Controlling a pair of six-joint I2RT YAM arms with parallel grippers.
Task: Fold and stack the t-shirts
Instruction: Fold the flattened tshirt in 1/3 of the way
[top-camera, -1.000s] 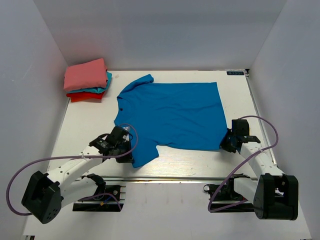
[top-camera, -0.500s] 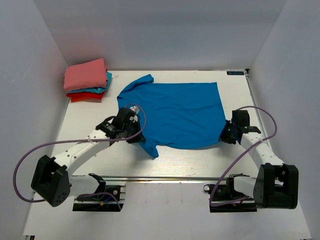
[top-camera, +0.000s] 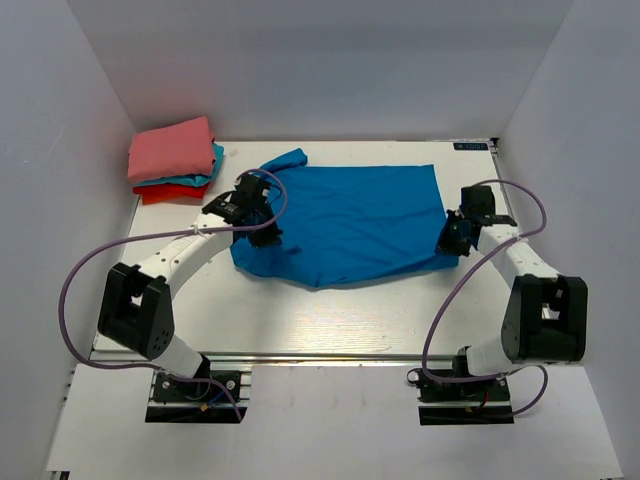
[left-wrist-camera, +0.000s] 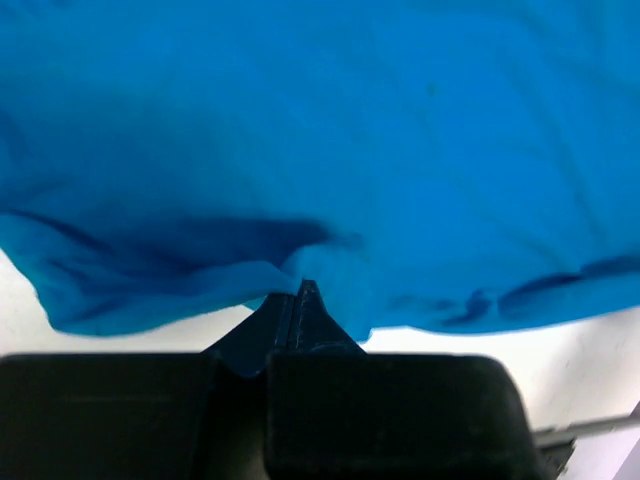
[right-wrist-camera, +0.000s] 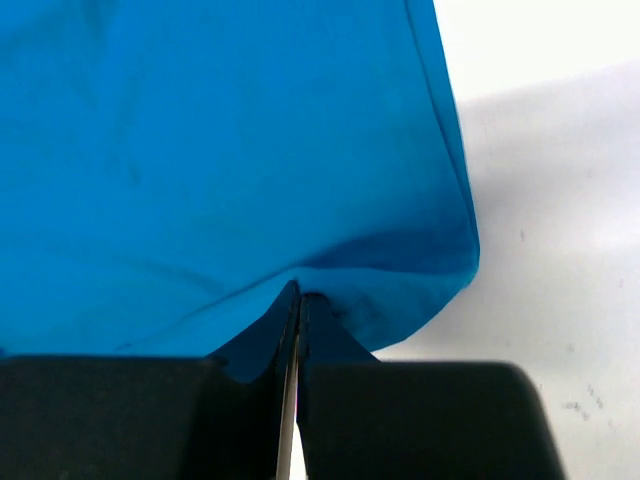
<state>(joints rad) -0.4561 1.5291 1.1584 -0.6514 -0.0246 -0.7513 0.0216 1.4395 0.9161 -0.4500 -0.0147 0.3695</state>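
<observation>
Moved well forward since the earlier view, dragging the near edge of the blue shirt up and over toward the far side of the desk. Clenched on the cloth with the left claw at the sleeve side and with the right claw at the hem corner. To fold well: keep both grips level, travel at equal pace, lay near edge onto far edge, smooth, then let go. Afterwards, probably onward to the pile in the far left corner.
</observation>
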